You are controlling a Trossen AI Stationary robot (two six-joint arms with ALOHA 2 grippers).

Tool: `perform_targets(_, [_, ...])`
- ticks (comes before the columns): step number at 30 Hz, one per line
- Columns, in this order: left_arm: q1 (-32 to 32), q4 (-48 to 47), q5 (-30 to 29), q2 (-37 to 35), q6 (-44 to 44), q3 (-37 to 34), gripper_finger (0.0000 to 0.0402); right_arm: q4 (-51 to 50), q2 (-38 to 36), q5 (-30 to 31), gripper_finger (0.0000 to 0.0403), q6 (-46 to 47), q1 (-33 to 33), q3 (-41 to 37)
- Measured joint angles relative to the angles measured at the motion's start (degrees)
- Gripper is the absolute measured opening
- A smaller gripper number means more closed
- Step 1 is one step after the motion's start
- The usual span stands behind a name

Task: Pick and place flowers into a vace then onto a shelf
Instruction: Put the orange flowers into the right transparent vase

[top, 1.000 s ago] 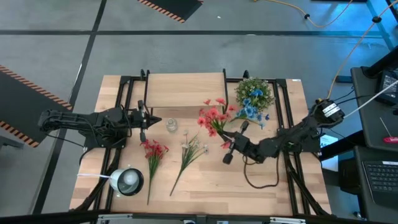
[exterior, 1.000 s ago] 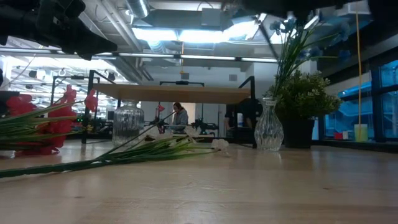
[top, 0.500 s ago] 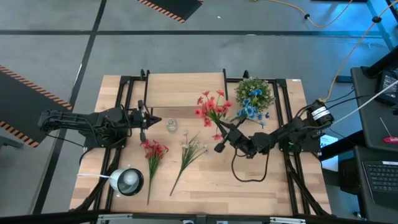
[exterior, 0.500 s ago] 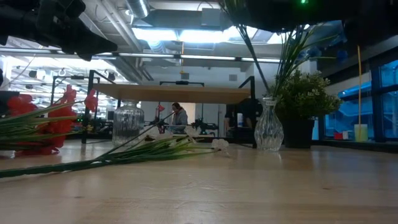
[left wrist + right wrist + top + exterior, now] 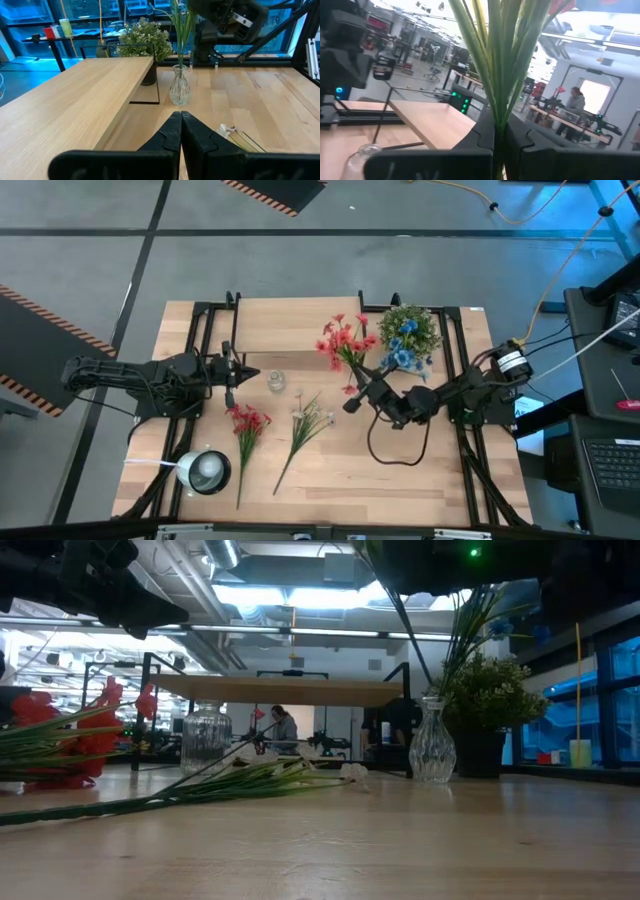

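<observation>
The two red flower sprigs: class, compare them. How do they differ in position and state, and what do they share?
The held red sprig is clamped in the shut right gripper, lifted, blooms over the shelf. The lying red sprig rests flat on the table, touched by nothing. Both have red blooms on long green stems.

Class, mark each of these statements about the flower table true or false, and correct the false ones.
1. The right tool is shut on a red-bloomed sprig. True.
2. The left tool is open. False: it is shut and holds nothing.
3. A blue-bloomed sprig stands in the slim glass vase. True.
4. The whitish-cream sprig lies on the shelf. False: it lies on the tabletop.
5. Both red sprigs are held. False: the second red sprig lies on the tabletop.
</observation>
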Motion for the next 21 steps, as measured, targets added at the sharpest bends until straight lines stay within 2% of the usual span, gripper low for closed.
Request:
perform_targets(18, [0.0, 0.0, 0.0, 0.0, 0.0, 0.0, 0.0004, 1.0, 0.0, -1.7, 0.0008, 3.4, -4.9, -3.0])
perform_targets(21, [0.0, 0.0, 0.0, 0.0, 0.0, 0.0, 0.0004, 1.0, 0.0, -4.2, 0.0008, 3.8, -4.9, -3.0])
